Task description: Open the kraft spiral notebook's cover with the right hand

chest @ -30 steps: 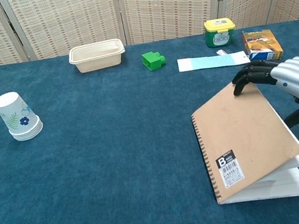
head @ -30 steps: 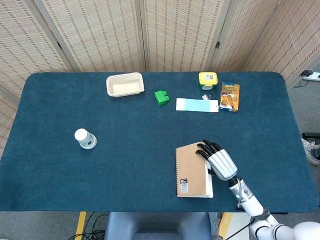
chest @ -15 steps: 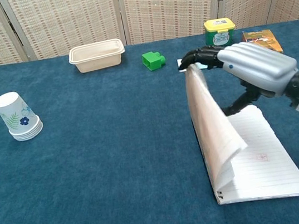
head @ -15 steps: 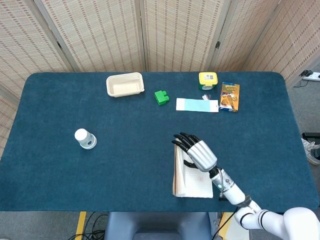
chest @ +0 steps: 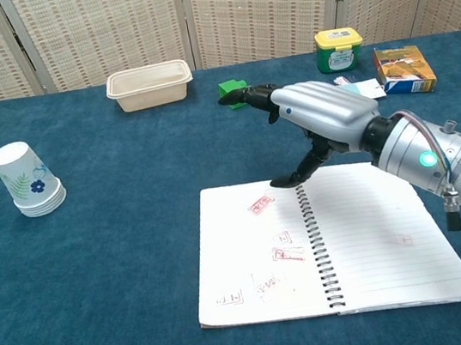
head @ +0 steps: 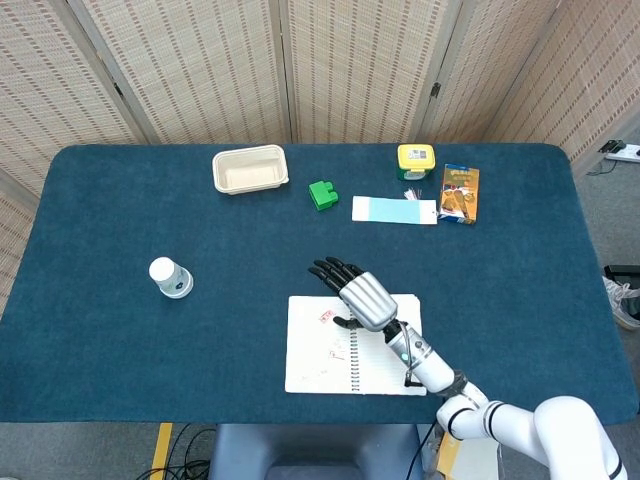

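The spiral notebook (head: pixel 318 352) lies wide open and flat near the table's front edge. Its left side (chest: pixel 256 255) shows white with small red marks. Its right page (chest: pixel 389 244) is lined paper. My right hand (head: pixel 362 297) hovers over the top of the spiral binding, fingers spread and stretched to the left, holding nothing. In the chest view the right hand (chest: pixel 321 111) is raised above the notebook, thumb pointing down toward the far end of the spiral. My left hand is in neither view.
A cream tray (head: pixel 249 168) and a green block (head: pixel 322 194) sit at the back. A light blue strip (head: pixel 394 210), a yellow-lidded jar (head: pixel 415 160) and an orange box (head: pixel 460 192) are back right. Stacked paper cups (head: pixel 170 277) lie at the left.
The kraft cover swung from nearly shut, through upright, over to the left and now lies flat. My right hand moved left with it and has let it go.
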`<control>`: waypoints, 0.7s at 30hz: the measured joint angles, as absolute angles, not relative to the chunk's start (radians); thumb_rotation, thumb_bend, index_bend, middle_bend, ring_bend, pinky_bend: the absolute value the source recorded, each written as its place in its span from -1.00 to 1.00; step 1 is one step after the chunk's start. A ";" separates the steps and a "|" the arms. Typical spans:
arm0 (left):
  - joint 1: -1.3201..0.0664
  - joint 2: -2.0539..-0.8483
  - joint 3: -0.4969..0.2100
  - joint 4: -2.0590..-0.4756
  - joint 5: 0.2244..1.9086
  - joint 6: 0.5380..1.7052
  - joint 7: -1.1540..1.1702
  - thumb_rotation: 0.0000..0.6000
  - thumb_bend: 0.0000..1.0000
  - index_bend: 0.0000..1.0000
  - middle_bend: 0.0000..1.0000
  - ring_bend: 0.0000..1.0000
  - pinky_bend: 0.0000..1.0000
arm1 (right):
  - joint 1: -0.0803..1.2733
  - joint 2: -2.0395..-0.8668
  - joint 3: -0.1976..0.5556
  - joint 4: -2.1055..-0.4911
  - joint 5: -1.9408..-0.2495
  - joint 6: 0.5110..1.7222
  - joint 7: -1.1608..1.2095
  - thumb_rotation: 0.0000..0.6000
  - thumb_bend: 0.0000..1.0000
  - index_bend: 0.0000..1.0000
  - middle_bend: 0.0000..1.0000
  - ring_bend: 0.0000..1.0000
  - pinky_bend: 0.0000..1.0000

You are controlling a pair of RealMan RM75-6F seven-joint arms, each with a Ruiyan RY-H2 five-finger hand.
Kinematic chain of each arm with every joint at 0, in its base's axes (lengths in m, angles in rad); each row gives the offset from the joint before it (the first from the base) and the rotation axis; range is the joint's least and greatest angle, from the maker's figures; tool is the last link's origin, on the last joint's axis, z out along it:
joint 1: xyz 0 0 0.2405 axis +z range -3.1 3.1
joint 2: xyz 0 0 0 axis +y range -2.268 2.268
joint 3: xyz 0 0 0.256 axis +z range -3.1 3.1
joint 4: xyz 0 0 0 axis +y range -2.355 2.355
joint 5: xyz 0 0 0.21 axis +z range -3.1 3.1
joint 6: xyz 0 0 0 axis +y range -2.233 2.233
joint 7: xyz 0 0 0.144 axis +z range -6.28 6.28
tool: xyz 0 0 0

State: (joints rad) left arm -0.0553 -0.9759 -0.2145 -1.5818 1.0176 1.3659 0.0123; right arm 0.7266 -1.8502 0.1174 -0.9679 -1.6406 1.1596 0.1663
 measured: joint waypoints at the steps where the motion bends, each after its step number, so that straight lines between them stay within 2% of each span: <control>1: -0.055 -0.976 -0.214 -1.584 1.019 1.369 0.013 1.00 -0.48 -0.80 -0.86 -0.81 -0.59 | 0.726 -1.847 0.118 -0.969 -1.639 1.161 0.165 1.00 -0.59 -0.88 -0.82 -0.87 -0.47; 6: -0.052 -0.976 -0.209 -1.592 1.040 1.383 0.020 1.00 -0.48 -0.80 -0.86 -0.81 -0.59 | 0.703 -1.801 0.113 -1.016 -1.636 1.200 0.147 1.00 -0.60 -0.88 -0.84 -0.90 -0.47; 11: -0.050 -0.980 -0.190 -1.615 1.107 1.411 0.030 1.00 -0.48 -0.81 -0.86 -0.81 -0.59 | 0.644 -1.696 0.097 -1.141 -1.619 1.239 0.061 1.00 -0.59 -0.88 -0.98 -0.99 -0.66; 14: -0.049 -0.989 -0.172 -1.634 1.173 1.437 0.042 1.00 -0.48 -0.83 -0.86 -0.81 -0.59 | 0.587 -1.602 0.085 -1.264 -1.583 1.261 -0.026 1.00 -0.59 -0.88 -1.00 -1.00 -0.82; 17: -0.051 -1.004 -0.153 -1.657 1.224 1.457 0.080 1.00 -0.48 -0.83 -0.86 -0.81 -0.59 | 0.515 -1.491 0.072 -1.410 -1.526 1.292 -0.130 1.00 -0.59 -0.88 -1.00 -1.00 -0.85; 21: -0.067 -1.034 -0.140 -1.685 1.238 1.455 0.137 1.00 -0.48 -0.83 -0.86 -0.81 -0.59 | 0.381 -1.335 0.048 -1.582 -1.458 1.392 -0.259 1.00 -0.59 -0.88 -1.00 -1.00 -0.89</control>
State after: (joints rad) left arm -0.0667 -1.0337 -0.1397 -1.6845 1.2378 1.4555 0.1375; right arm 0.3806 -1.3354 0.0482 -1.5820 -1.4576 1.3918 -0.2594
